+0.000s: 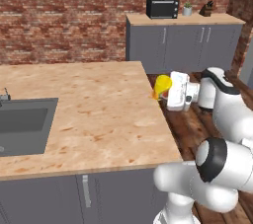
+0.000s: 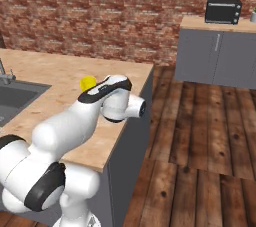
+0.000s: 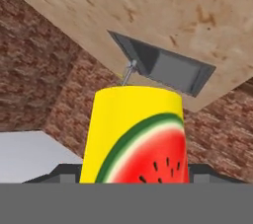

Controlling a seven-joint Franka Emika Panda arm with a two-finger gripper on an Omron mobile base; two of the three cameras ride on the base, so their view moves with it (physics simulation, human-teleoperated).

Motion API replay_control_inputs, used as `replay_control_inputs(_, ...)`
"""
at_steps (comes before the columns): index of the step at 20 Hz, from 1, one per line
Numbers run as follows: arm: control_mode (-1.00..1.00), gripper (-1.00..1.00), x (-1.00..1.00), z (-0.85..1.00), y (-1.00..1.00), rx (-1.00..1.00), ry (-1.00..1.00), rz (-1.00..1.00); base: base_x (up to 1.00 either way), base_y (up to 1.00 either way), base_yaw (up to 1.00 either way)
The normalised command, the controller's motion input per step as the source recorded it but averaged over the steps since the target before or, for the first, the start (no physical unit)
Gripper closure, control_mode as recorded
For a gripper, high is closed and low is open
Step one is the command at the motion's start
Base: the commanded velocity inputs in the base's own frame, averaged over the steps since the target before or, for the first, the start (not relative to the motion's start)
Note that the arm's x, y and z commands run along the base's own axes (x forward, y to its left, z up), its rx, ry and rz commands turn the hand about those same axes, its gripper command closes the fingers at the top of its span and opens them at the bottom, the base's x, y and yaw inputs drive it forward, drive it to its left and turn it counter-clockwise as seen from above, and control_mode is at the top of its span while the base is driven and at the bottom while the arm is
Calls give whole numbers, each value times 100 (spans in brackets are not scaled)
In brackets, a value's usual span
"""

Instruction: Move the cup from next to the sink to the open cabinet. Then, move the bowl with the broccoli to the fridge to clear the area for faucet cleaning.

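**Cup in hand, near the desk's right edge**

The hand [image 1: 167, 91] is grasping the yellow cup [image 1: 162, 86], held above the desk near its right edge, well apart from the sink [image 1: 24, 124] at far left. The cup's long axis runs across the fingers, its mouth pointing up. No open cabinet is visible to aim at. No brand or writing; just a watermelon-slice print on the cup.

1. Lighting: even and diffuse in all views, moderately bright; no light source can be made out.
2. Shadows: faint; the sink [image 1: 22, 124] basin reads darker than the worktop [image 1: 99, 114].
3. Glare: soft sheen on the white arm only.
4. Sharpness: rendered textures are soft and slightly blurred; brick wall [image 1: 74, 16] is coarse.
5. Distortion: none evident at the edges.
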Motion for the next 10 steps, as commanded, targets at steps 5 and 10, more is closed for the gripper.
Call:
replay_control_inputs(5,100,100,0,0,0,0,0,0,-58,25,44)
replay_control_inputs(10,100,100,0,0,0,0,0,0,-22,8,80)
